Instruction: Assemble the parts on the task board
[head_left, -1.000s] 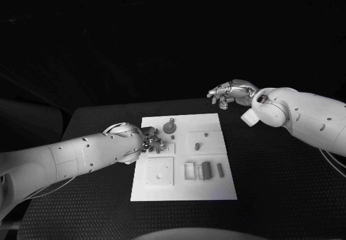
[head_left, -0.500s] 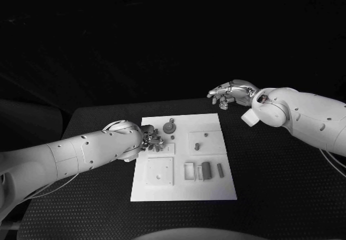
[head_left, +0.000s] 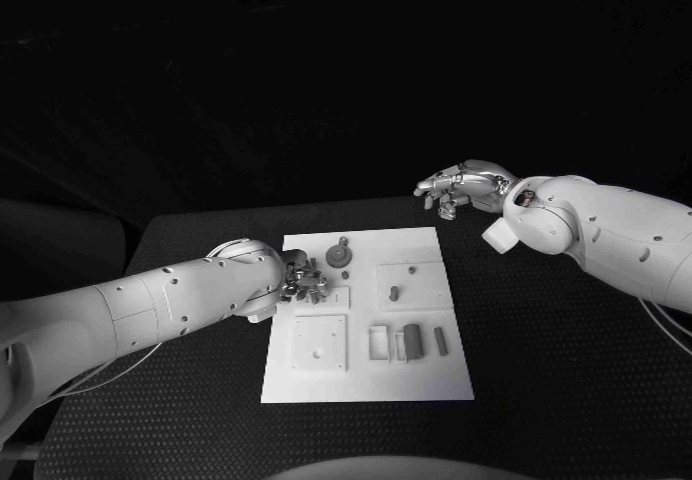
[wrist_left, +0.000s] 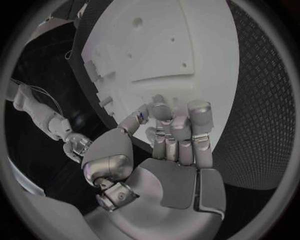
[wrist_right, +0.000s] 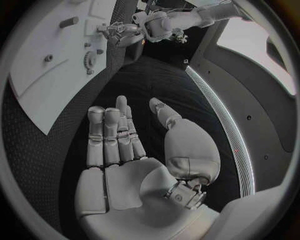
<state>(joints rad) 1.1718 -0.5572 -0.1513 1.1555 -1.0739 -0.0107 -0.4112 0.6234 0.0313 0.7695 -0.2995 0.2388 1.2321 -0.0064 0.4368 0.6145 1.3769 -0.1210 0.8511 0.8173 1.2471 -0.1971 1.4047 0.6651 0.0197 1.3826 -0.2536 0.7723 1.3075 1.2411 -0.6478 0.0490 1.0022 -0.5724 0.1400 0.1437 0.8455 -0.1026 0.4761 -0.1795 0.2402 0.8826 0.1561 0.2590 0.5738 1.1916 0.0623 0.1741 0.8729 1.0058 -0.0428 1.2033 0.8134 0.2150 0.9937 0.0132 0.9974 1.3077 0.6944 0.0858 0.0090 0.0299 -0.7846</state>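
Since the frame a second ago, the left robot hand (head_left: 300, 280) has crept slightly toward the far end of the task board (head_left: 433, 385), and its white arm has slid along with it; the right robot hand (head_left: 464, 186) and the parts have stayed where they were.

The task board lies in the middle of the black tabletop (head_left: 562, 400), its long sides running from the near edge toward the far edge. The left robot hand hovers over the board's left edge, in its far half, above a small raised plate with slots. Its fingers (wrist_left: 178, 135) are curled forward together with the thumb bent in toward them; whether anything is pinched there cannot be told from either view.

The right robot hand is held off the board, above the tabletop beyond the board's far right corner. Its fingers (wrist_right: 112, 135) are stretched out side by side, the thumb set apart, and the palm is bare.

On the board, a round gear-like part (head_left: 339, 256) sits near the far edge, left of centre. A small upright peg (head_left: 394, 293) stands in the square plate on the right side of the far half. Nearer the near edge, a dark block (head_left: 413, 339) stands beside a slim bar (head_left: 440, 341), both to the right of a rectangular slot. A larger square plate (head_left: 319, 343) occupies the left side of the near half.
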